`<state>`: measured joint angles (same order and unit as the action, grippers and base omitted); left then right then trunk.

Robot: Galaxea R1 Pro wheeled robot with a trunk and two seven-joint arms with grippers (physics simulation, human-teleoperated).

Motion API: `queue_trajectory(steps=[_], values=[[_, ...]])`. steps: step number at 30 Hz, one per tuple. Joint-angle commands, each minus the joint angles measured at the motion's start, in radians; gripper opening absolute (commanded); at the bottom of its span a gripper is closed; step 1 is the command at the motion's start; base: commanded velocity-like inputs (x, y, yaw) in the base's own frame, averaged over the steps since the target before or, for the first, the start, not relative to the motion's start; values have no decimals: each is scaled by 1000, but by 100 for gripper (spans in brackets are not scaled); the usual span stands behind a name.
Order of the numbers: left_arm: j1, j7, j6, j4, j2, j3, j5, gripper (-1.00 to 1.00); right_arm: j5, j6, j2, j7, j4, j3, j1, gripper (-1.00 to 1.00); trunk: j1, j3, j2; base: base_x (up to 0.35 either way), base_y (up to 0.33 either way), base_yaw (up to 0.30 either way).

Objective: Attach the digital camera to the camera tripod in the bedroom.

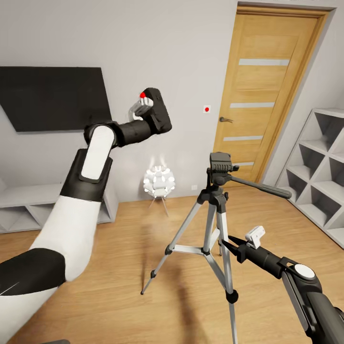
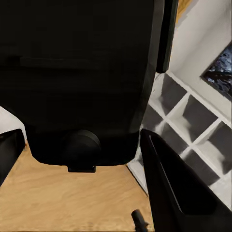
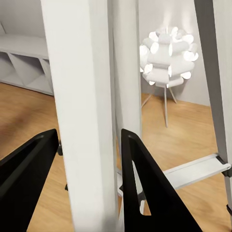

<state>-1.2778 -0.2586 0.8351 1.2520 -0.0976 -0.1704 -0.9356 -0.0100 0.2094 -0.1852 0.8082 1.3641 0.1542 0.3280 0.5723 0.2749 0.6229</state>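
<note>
My left arm is raised toward the wall, and the left gripper (image 1: 152, 109) is shut on the digital camera (image 1: 160, 114), a black body with a red button (image 1: 142, 95) on top. In the left wrist view the camera (image 2: 77, 72) sits between the two fingers (image 2: 169, 188). The camera tripod (image 1: 212, 200) stands on the wood floor to the lower right of the camera, its pan head (image 1: 220, 165) bare and its long handle (image 1: 263, 186) pointing right. My right gripper (image 1: 225, 243) is shut around a silver leg (image 3: 82, 121), one finger (image 3: 145, 183) on each side.
A wooden door (image 1: 267, 95) with frosted strips is behind the tripod. A white cube shelf (image 1: 320, 167) lines the right wall. A wall TV (image 1: 52, 98), a low white bench (image 1: 28, 205) and a glowing globe lamp (image 1: 159, 181) stand along the far wall.
</note>
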Motion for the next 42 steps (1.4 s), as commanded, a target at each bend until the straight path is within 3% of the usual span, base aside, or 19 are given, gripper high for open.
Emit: queue_trajectory(steps=[1,5,7,8,10,11,12,13,14,15,16,18,20,24,30,35,38,40,42], values=[[-77,4,46,-51,12,-75,0,-100,19,7,0,5,-20,0,0,-100,0,2,1,0,0,0],[-376,109,166,-289,8,-425,1,-100,19,7,0,4,-20,0,0,-100,0,2,1,-41,0,0],[-442,188,178,-353,1,-521,2,-100,19,8,0,4,-20,0,0,-100,0,2,1,-38,0,0],[-459,215,181,-367,1,-548,4,-100,19,8,0,4,-20,0,0,-100,0,2,1,-24,0,0],[-517,329,187,-400,-2,-648,51,-100,19,8,0,4,-18,1,0,-100,0,2,1,5,0,0],[-534,363,188,-405,-3,-674,75,-100,19,8,0,4,-17,1,0,-100,0,2,1,9,0,0],[-573,443,189,-414,-5,-728,135,-100,19,8,0,4,-17,1,0,-100,0,2,1,6,0,0],[-592,488,190,-418,-6,-755,169,-100,19,8,0,4,-17,1,0,-100,0,2,1,5,0,0],[-629,582,190,-425,-8,-805,245,-100,19,9,0,4,-16,0,1,-100,0,2,1,3,0,0],[-647,628,190,-428,-10,-828,286,-100,19,9,0,5,-15,0,0,-100,0,2,1,2,0,0],[-714,875,190,-439,-27,-912,558,-100,19,9,-2,5,-15,1,0,-100,0,2,1,0,0,0],[-723,948,183,-441,-35,-923,640,-100,19,9,-2,5,-14,1,0,-100,0,2,1,0,0,0],[-734,1073,152,-444,-46,-933,756,-100,19,9,-2,5,-14,1,0,-100,0,2,1,0,0,0],[-751,1177,104,-451,-52,-934,820,-100,19,8,-1,5,-14,1,0,-100,0,2,1,0,0,0],[-784,1231,90,-457,-56,-932,830,-100,19,8,-1,5,-14,-1,0,-100,0,2,1,0,0,0],[-790,1364,78,-501,-59,-932,839,-100,19,8,-1,5,-13,-1,0,-100,0,2,1,0,0,0],[-790,1397,70,-520,-62,-932,836,-100,19,8,-2,5,-13,0,0,-100,0,2,1,0,0,0],[-789,1473,26,-566,-64,-933,838,-100,19,8,-2,5,-13,0,0,-100,0,2,1,0,0,0],[-789,1497,6,-577,-66,-933,843,-100,19,8,-2,5,-13,1,0,-100,0,2,1,0,0,0]])
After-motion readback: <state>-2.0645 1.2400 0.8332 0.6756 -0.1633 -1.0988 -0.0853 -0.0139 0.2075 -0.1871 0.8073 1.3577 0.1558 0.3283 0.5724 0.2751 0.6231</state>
